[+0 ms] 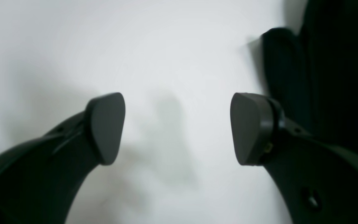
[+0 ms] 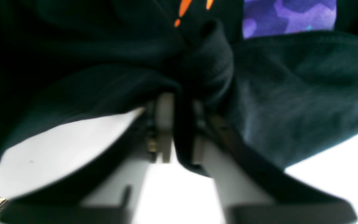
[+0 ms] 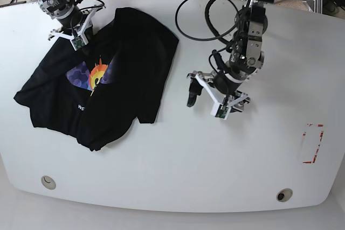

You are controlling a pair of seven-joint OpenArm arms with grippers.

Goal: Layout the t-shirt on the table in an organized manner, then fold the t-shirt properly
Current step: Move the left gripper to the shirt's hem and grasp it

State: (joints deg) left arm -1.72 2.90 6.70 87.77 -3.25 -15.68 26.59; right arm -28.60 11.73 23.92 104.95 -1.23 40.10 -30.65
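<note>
The black t-shirt lies rumpled on the left half of the white table, with its orange sun print and purple patches facing up. My right gripper sits at the shirt's far upper edge. In the right wrist view this gripper is shut on a bunched fold of the t-shirt. My left gripper hangs over bare table right of the shirt. Its pads stand wide apart and hold nothing. A dark edge of the t-shirt shows at the upper right of the left wrist view.
A red tape mark sits near the table's right edge. Two small round holes lie near the front edge. Black cables loop over the far middle of the table.
</note>
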